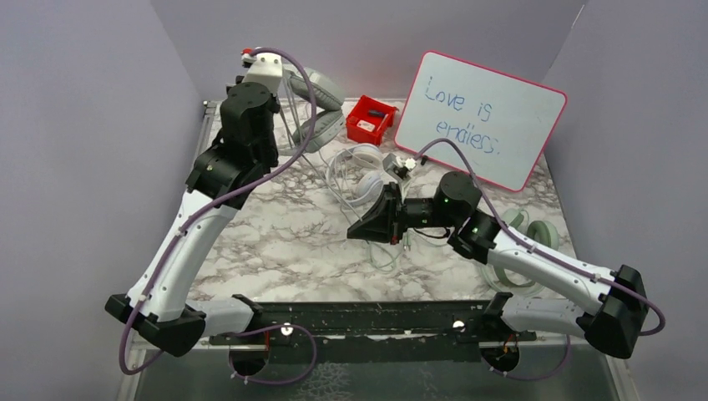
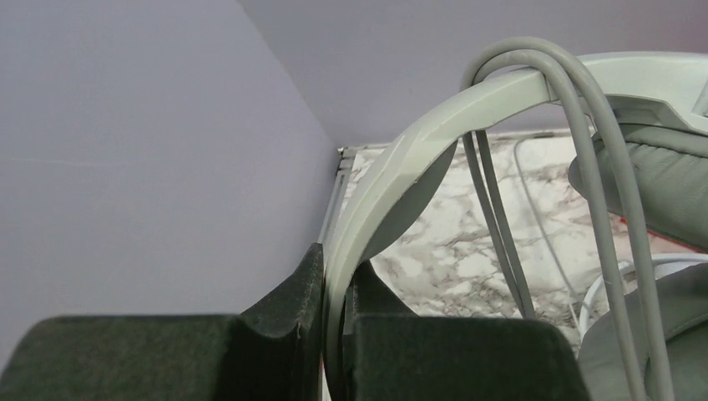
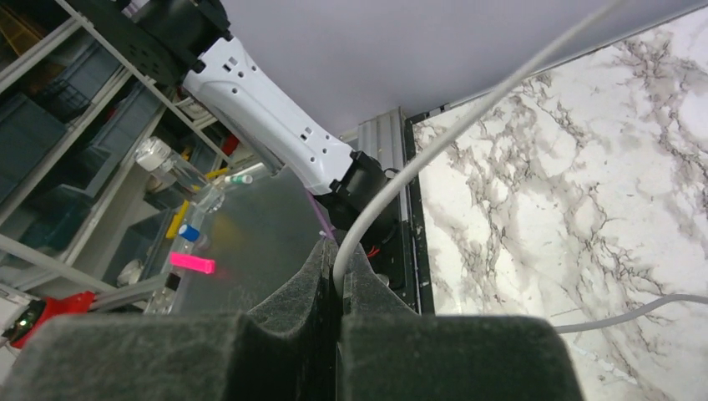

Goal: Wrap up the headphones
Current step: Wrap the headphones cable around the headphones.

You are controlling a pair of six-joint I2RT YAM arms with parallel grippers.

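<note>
- Two white robot arms with black joints are bolted at 6 o'clock on the near edge of one white, grey-veined marble table (image 1: 275,234).
- Three pairs of over-ear wired headphones are in view, one of each colour.
- Pair one, the pale mint headphones (image 1: 543,232) with padded round cups, lies on the table at 4 o'clock, partly hidden under the right arm.
- The right gripper (image 3: 338,288) is near the table's centre. Its black padded fingers are clenched on one thin pale cable (image 3: 467,117), which runs up and away from the jaws. Which pair this cable belongs to cannot be told.
- Pair two, the white headphones (image 1: 365,167), lies at the centre among loose cable loops.
- Pair three, the grey-green headphones (image 1: 326,104), sits at 11 o'clock. The left gripper (image 2: 334,313) is grasping its pale plastic headband (image 2: 434,125). Two grey cable strands (image 2: 576,109) are draped side by side over that band.
- One red plastic bin (image 1: 371,119) stands at 12 o'clock.
- One pink-edged whiteboard (image 1: 480,117) leans at 1 o'clock and is lettered "Love is endless."
</note>
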